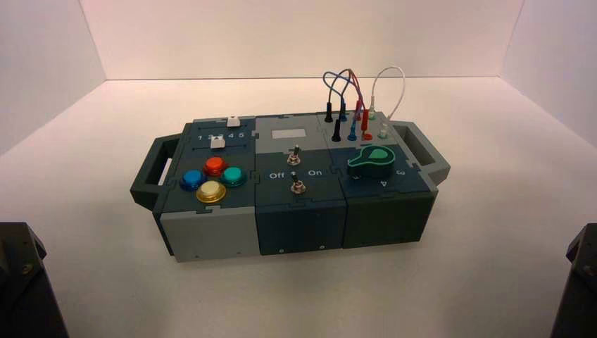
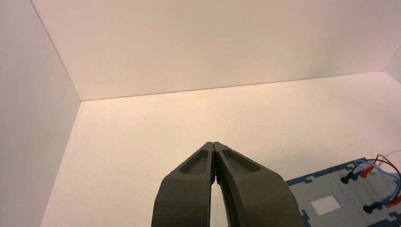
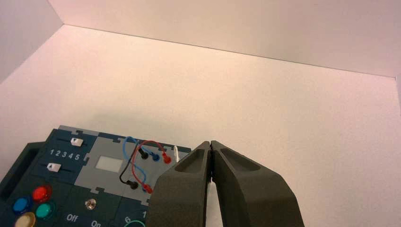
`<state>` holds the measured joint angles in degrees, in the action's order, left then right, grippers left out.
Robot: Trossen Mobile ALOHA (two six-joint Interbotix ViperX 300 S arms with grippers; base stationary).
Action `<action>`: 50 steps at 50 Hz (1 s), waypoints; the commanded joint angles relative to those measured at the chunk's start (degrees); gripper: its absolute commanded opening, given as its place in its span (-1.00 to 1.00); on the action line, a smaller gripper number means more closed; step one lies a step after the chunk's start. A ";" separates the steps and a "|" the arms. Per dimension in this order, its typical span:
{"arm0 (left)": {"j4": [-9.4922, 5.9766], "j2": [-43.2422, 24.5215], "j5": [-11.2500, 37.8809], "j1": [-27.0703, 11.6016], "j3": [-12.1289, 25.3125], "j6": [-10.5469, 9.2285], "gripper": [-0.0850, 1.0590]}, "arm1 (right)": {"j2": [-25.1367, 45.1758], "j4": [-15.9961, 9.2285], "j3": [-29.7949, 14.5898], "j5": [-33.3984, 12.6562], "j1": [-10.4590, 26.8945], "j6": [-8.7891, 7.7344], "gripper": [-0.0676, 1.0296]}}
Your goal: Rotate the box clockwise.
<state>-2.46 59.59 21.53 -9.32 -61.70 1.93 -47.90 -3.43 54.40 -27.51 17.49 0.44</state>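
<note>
The box (image 1: 296, 211), long, dark-teal and grey with end handles, stands mid-table, its right end turned a little away from me. On top are four coloured buttons (image 1: 211, 179), two toggle switches (image 1: 296, 171), a green dial (image 1: 371, 163) and looped plug wires (image 1: 352, 91). In the high view only the arms' dark bases show at the bottom corners; neither gripper is near the box. My left gripper (image 2: 214, 144) is shut and empty, the box's far corner (image 2: 350, 189) beside it. My right gripper (image 3: 210, 144) is shut and empty above the box (image 3: 71, 189).
The box stands on a white table (image 1: 493, 232) enclosed by white walls at the back and both sides. The left arm's base (image 1: 24, 282) and the right arm's base (image 1: 577, 282) sit at the table's near corners.
</note>
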 commanded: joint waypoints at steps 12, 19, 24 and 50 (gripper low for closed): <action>0.18 -0.26 0.18 0.26 0.53 0.09 -0.91 | 0.09 -0.18 -0.70 0.35 -0.26 0.18 -0.92; 0.09 -0.26 2.11 -0.18 0.70 0.09 -0.91 | 0.18 -0.18 -0.70 0.00 -0.26 0.18 -0.92; -0.53 -0.44 5.01 -1.76 0.97 0.00 -0.91 | 0.70 -0.26 -0.88 -0.18 -0.26 0.26 -0.92; -8.09 -15.38 27.51 -26.37 8.79 -1.93 -0.91 | 19.07 -0.79 -10.28 -6.50 1.41 -0.35 -0.92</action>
<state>-9.05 46.85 46.14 -32.34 -55.81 0.70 -32.78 -3.96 47.72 -33.49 18.11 0.18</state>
